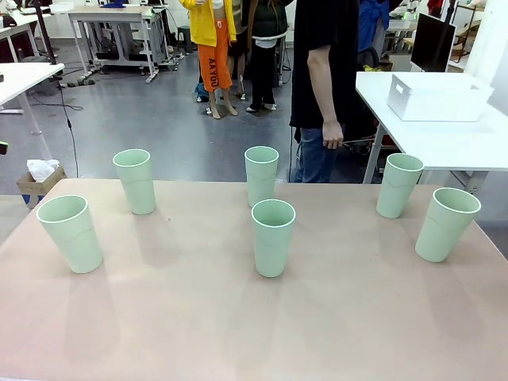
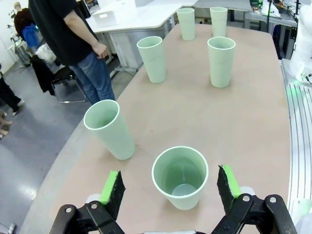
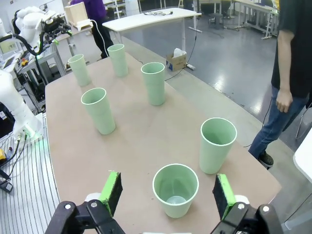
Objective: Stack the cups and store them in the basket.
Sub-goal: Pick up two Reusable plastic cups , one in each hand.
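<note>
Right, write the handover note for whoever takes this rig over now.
Left end effector: open, holding nothing, aimed at the near left cup.
Right end effector: open, holding nothing, aimed at the near right cup.
Also on the table: far left cup, far middle cup, near middle cup, far right cup. All six stand upright, apart, unstacked.
Basket: on the side table past the far right corner.
Done: nothing.
Left: stack all six, store them in the basket.
</note>
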